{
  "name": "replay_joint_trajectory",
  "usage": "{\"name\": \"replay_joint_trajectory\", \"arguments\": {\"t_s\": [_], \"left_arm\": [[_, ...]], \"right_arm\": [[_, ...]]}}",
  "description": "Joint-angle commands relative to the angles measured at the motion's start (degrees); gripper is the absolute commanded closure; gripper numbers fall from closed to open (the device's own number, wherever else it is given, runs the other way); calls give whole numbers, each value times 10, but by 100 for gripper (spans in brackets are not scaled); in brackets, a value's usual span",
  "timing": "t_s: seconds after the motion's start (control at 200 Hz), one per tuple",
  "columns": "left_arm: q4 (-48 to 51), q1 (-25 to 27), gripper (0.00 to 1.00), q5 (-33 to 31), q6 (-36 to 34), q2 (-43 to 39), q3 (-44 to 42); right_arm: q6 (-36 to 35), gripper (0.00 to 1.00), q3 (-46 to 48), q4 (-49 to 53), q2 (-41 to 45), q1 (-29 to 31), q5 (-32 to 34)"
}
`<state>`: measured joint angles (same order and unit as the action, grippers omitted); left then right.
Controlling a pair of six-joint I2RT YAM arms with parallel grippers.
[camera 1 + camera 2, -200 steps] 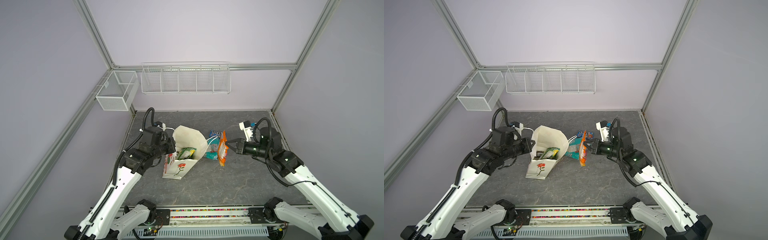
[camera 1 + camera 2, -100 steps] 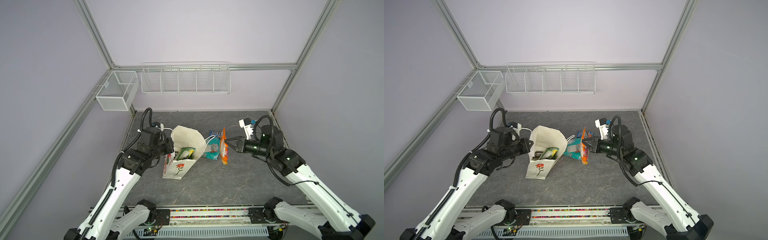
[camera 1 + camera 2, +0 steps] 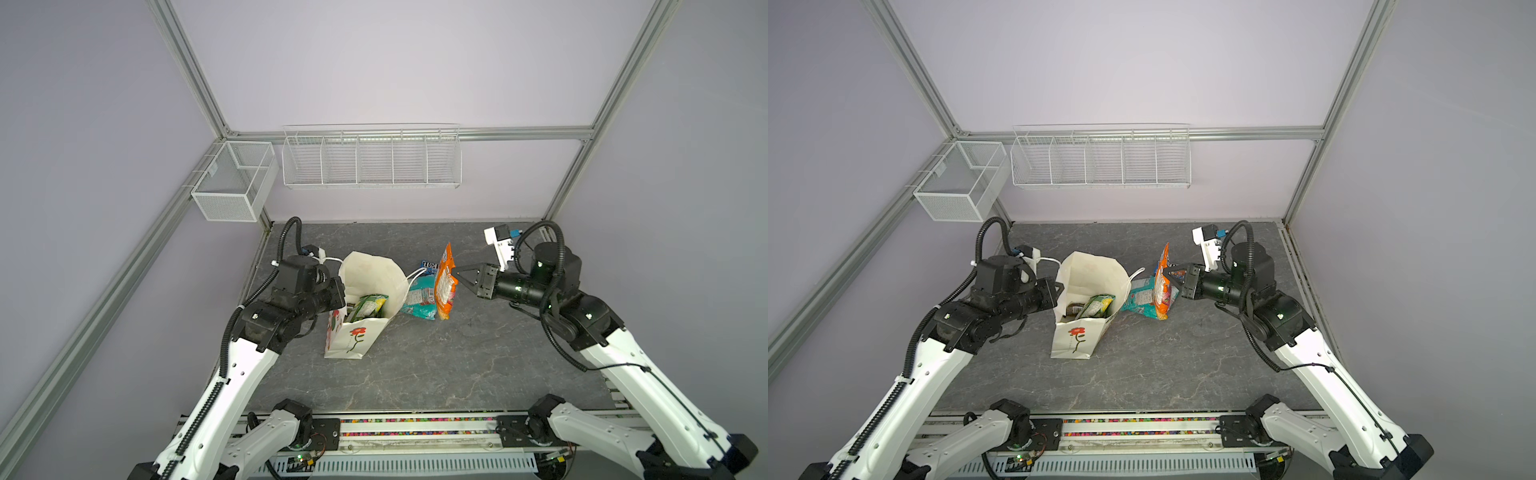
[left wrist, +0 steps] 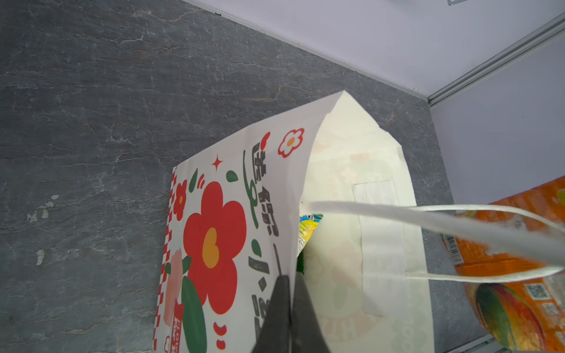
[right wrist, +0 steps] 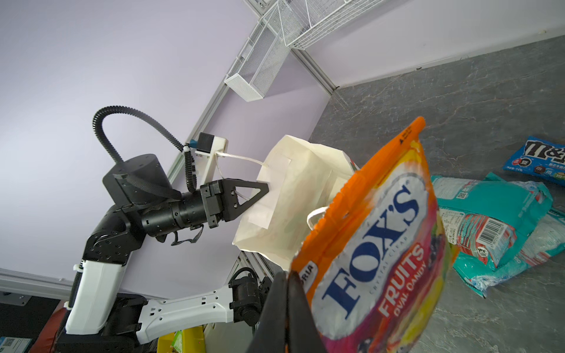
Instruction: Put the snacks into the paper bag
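The white paper bag (image 3: 356,337) (image 3: 1074,337) with the red flower stands open on the grey table. My left gripper (image 3: 342,291) (image 4: 289,276) is shut on its left rim, one finger inside and one outside. A green snack packet (image 3: 369,305) (image 3: 1098,305) sits inside the bag. My right gripper (image 3: 455,272) (image 5: 287,273) is shut on the side edge of the orange FOX'S bag (image 3: 444,286) (image 5: 382,244), holding it upright just right of the paper bag. Behind it on the table lie the teal bag (image 3: 419,297) (image 5: 489,220) and the blue M&M's pack (image 3: 428,264) (image 5: 541,159).
A long white wire basket (image 3: 372,158) hangs on the back wall and a smaller mesh one (image 3: 232,187) on the left wall. The paper bag's cord handle (image 4: 428,220) stretches across the left wrist view. Walls close the table on three sides.
The right gripper has lifted the orange bag a little higher and the arm has drawn back slightly to the right. The left gripper holds the bag's rim as before.
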<state>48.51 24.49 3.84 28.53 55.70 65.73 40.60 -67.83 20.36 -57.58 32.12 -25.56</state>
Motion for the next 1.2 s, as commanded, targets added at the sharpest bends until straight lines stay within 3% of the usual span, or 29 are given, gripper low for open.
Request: {"name": "replay_joint_trajectory", "arguments": {"t_s": [0.0, 0.84, 1.195], "left_arm": [[14, -4, 100, -14, -20, -9, 2], [56, -10, 100, -48, -59, -16, 16], [48, -11, 100, -38, -51, -23, 19]], "right_arm": [[-11, 93, -23, -20, -1, 6, -12], [-19, 93, -111, -20, -52, 50, -17], [-31, 93, -212, -16, -118, 107, -14]]}}
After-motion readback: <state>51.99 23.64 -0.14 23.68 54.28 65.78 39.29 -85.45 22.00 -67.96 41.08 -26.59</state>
